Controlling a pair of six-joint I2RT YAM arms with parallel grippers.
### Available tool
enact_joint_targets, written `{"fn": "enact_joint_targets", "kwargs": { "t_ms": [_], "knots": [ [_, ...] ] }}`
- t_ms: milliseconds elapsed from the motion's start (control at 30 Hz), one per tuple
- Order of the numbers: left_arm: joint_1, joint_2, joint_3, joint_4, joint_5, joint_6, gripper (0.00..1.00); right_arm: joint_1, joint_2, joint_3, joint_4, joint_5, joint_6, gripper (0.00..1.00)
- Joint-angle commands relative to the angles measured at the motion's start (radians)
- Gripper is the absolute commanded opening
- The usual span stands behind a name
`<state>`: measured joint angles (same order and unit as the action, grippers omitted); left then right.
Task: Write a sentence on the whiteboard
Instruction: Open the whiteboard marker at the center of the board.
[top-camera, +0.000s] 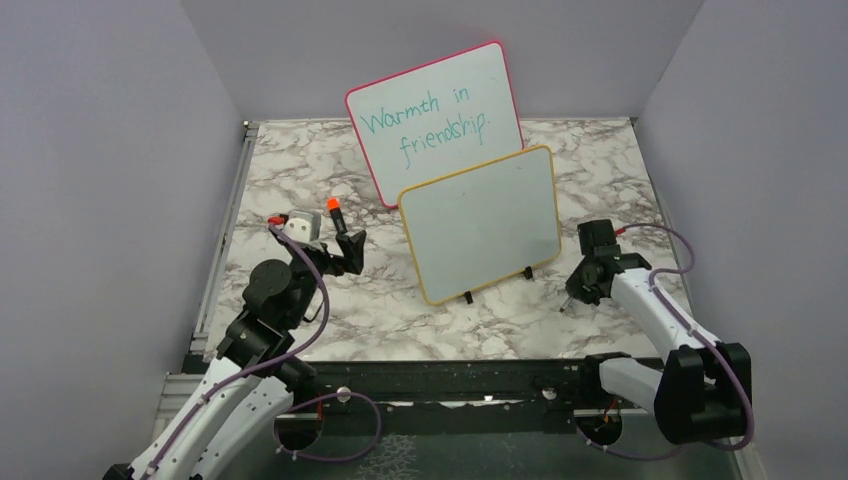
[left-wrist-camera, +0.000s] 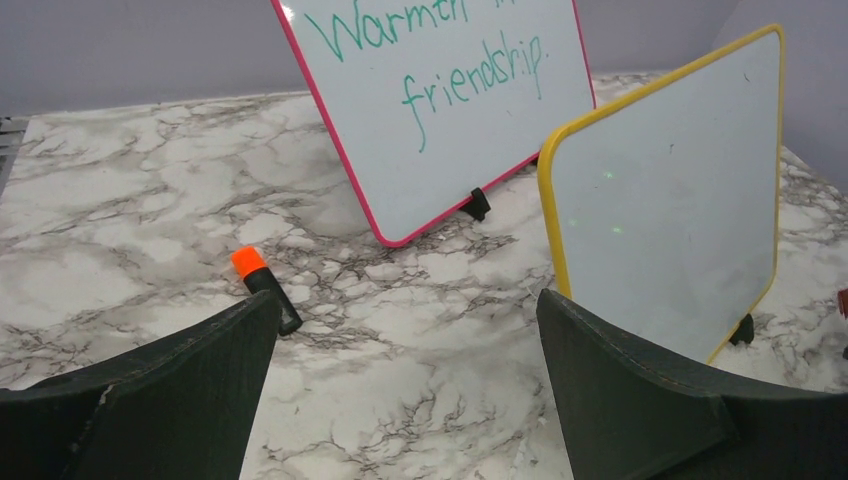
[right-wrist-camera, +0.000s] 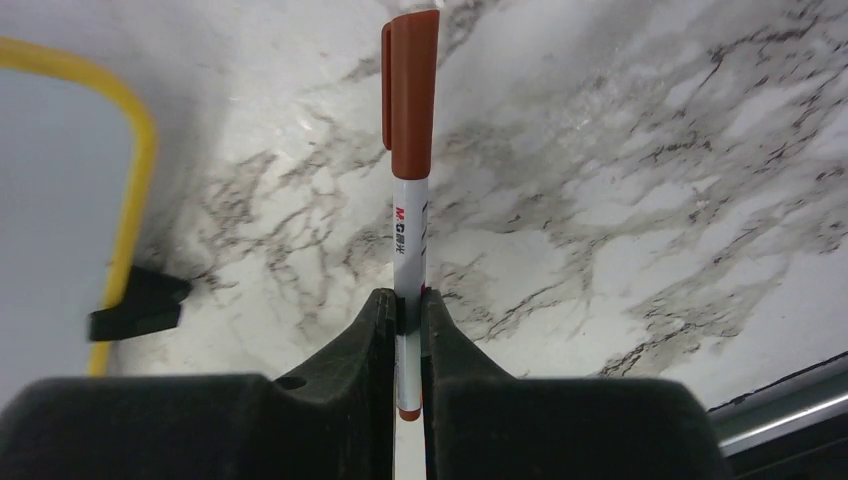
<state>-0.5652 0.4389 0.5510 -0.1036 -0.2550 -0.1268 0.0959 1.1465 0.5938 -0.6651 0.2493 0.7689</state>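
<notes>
The yellow-framed whiteboard (top-camera: 480, 225) stands on small black feet mid-table, and its face is blank; no reddish-brown sentence shows on it. It also shows in the left wrist view (left-wrist-camera: 670, 190), and its frame edge shows in the right wrist view (right-wrist-camera: 132, 190). My right gripper (top-camera: 578, 290) is to the right of the board, low over the table. It is shut (right-wrist-camera: 408, 298) on a white marker with a red-brown cap (right-wrist-camera: 410, 120), cap on and pointing away. My left gripper (top-camera: 350, 250) is open and empty (left-wrist-camera: 408, 300), left of the board.
A pink-red-framed board (top-camera: 435, 115) with teal writing "Warmth in friendship." stands behind the yellow one. A black marker with an orange cap (left-wrist-camera: 262, 285) stands upright on the marble table (top-camera: 300, 170) by my left finger. Grey walls enclose the table.
</notes>
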Motion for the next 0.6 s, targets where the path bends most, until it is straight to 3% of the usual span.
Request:
{"fn": "enact_joint_targets", "kwargs": {
  "t_ms": [0,333,567],
  "knots": [
    [-0.002,0.056,0.08,-0.038,0.082,-0.023,0.99,-0.005,-0.103,0.095,-0.066,0.01,-0.091,0.01],
    [-0.002,0.203,0.276,-0.215,0.175,-0.071,0.99,0.007,-0.188,0.279,-0.117,-0.205,-0.292,0.0],
    [-0.001,0.335,0.41,-0.318,0.297,-0.095,0.99,0.049,-0.14,0.43,-0.155,-0.382,-0.464,0.01]
  ]
}}
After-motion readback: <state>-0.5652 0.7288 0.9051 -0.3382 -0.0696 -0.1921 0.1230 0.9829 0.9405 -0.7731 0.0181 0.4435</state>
